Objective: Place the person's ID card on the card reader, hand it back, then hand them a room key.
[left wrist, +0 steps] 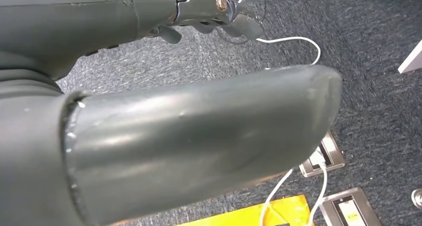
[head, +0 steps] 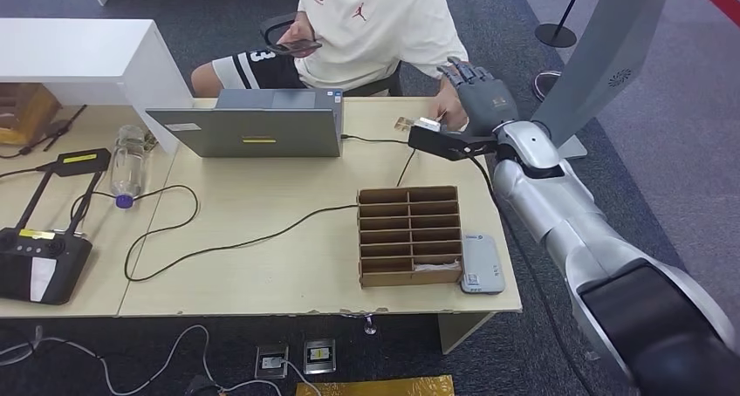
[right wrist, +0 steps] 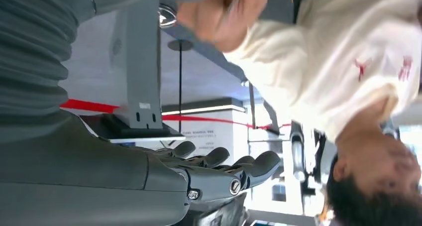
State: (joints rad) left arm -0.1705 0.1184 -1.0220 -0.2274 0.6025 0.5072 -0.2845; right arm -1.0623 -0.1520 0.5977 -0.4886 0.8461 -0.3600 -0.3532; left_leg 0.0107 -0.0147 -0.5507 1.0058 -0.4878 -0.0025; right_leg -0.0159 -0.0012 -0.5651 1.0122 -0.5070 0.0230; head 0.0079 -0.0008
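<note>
My left hand (left wrist: pixel 209 17) hangs low beside me over the carpet and floor sockets, fingers loosely curled with nothing in them, out of the way since this step needs one arm only

On the tabletop (head: pixel 262 265), going left to right: a controller (head: pixel 39 261) at 8 o'clock, a water bottle (head: pixel 127 162) lying at 9, then the open laptop (head: pixel 253 126) at about 11, its cable (head: pixel 218 243) looping across the middle. The brown divided card box (head: pixel 409 235) sits just right of centre, at about 4 o'clock; a pale card seems to lie in its nearest compartment, which I take for the room key store, though I cannot read it. Touching the box's right side is the grey card reader (head: pixel 482 262), at the near right edge where my right arm reaches it easily

My right hand (head: pixel 478 95) is stretched to 1 o'clock, at the far right edge of the tabletop, palm open and fingers spread and raised toward the seated person (head: pixel 375 21). The person's hand (head: pixel 447 112) is right at mine. I cannot tell which of us has the ID card (head: pixel 427 124); a small pale thing shows just beside my wrist. I judge this to be a hand-over of the card, and I cannot tell in which direction
</note>
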